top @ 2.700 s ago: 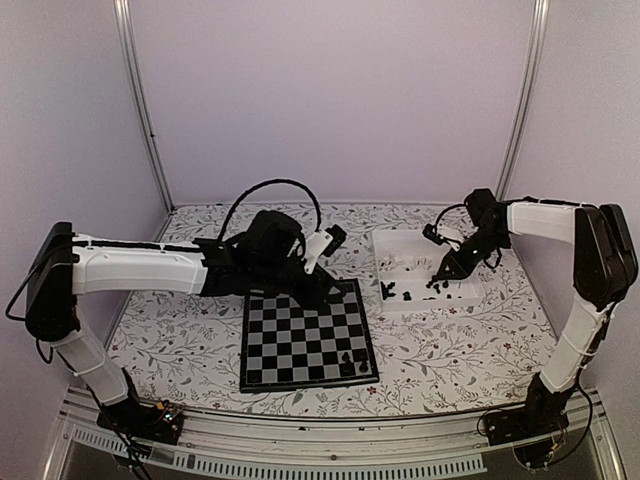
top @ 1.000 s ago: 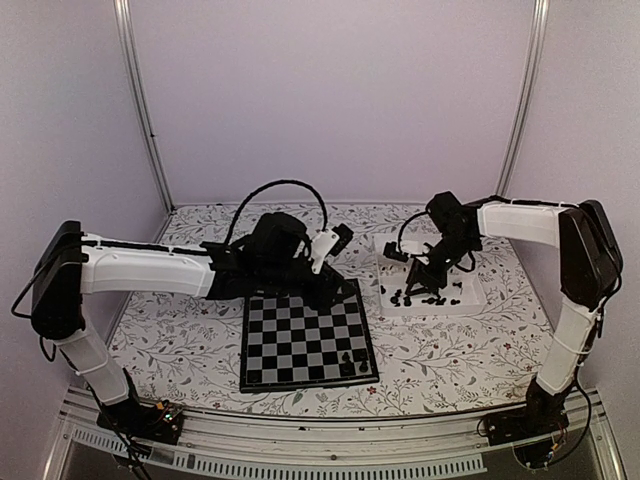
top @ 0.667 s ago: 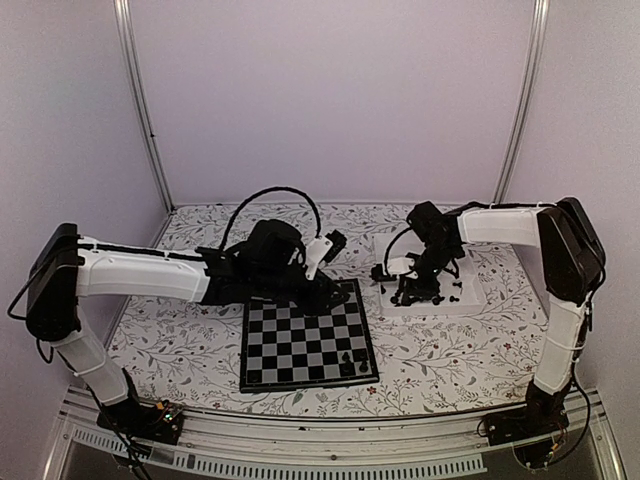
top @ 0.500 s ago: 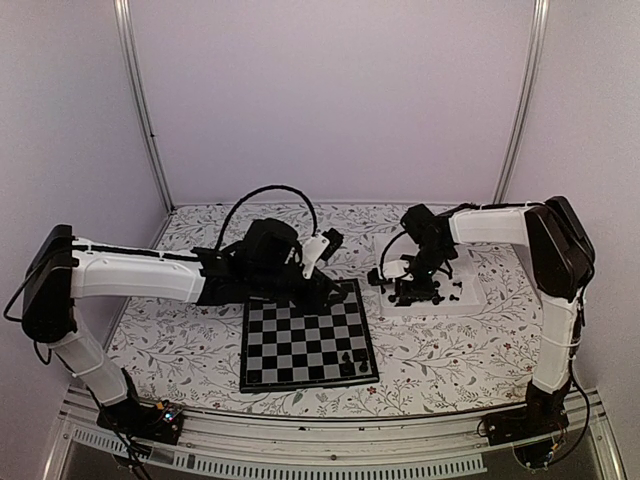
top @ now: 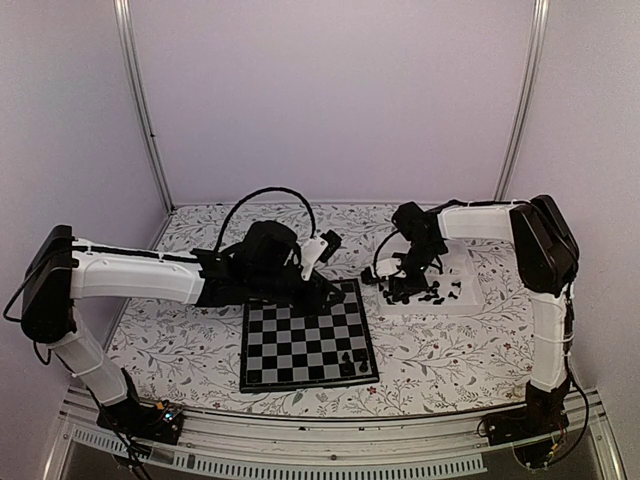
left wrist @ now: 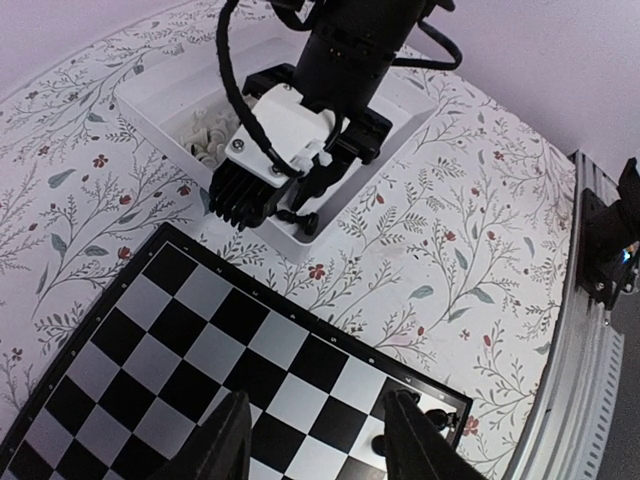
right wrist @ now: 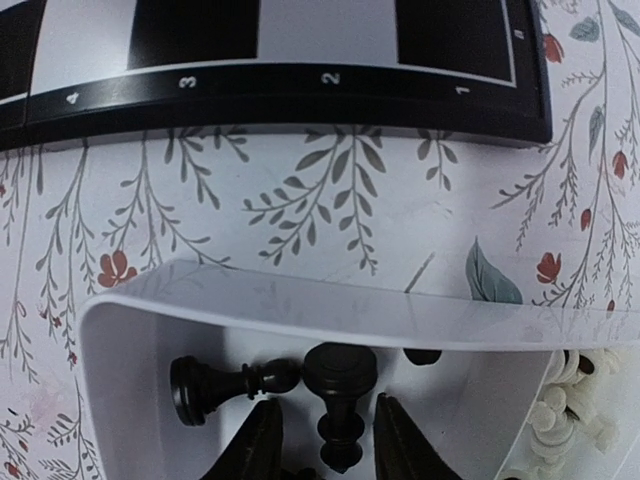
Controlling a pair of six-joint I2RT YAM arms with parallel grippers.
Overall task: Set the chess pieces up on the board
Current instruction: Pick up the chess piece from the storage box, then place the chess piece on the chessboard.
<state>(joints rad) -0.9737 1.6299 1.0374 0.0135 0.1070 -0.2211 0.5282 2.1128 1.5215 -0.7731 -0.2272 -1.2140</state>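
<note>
The board (top: 300, 345) lies mid-table with a few black chess pieces (top: 347, 362) in its near right corner. More black chess pieces (top: 425, 295) lie in the white tray (top: 470, 290). My right gripper (top: 395, 292) is down in the tray's left end, open. Its fingers (right wrist: 262, 440) straddle a lying black piece (right wrist: 340, 395) with a gap on each side. A second black piece (right wrist: 215, 385) lies beside it. My left gripper (left wrist: 318, 440) hovers open over the board's (left wrist: 180, 350) far right part, holding nothing. The board's pieces (left wrist: 440, 420) show in that view too.
White pieces (right wrist: 570, 410) are heaped in the tray's far part, also seen as white pieces (left wrist: 205, 135) from the left wrist. The tray wall (right wrist: 330, 305) stands between my right gripper and the board's edge (right wrist: 270, 100). A floral cloth (top: 180, 330) covers the table.
My right arm has swung left across the tray to its left end and come down over a lying black piece. The left arm has barely shifted.
</note>
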